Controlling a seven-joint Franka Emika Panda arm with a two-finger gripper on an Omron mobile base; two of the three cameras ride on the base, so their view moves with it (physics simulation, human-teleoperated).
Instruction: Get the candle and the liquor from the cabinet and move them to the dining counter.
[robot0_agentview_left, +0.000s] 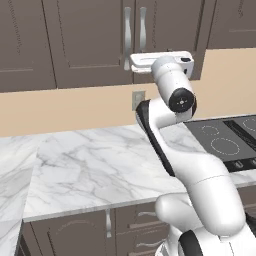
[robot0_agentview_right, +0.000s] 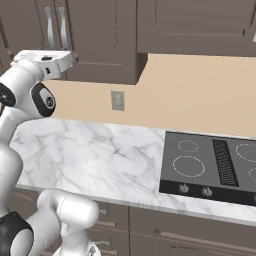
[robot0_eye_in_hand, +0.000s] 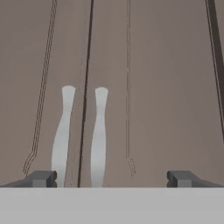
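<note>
Marble worktop (robot0_agentview_left: 100, 165) runs below the cabinet (robot0_agentview_left: 85, 40), whose doors are shut, hiding whatever is inside. Level with the cabinet's two silver handles (robot0_eye_in_hand: 81, 135), the gripper (robot0_eye_in_hand: 111, 178) faces the doors closely, its jaws wide apart and holding nothing. Right of the cabinet lies a black hob (robot0_agentview_right: 210, 167).

arm: white Franka Panda arm with dark joints (robot0_agentview_left: 200, 175), rising from base, elbow bent, forearm raised | wrist: level, pointing forward | gripper: two-finger gripper with dark tips (robot0_eye_in_hand: 112, 178), jaws spread wide, nothing between them
</note>
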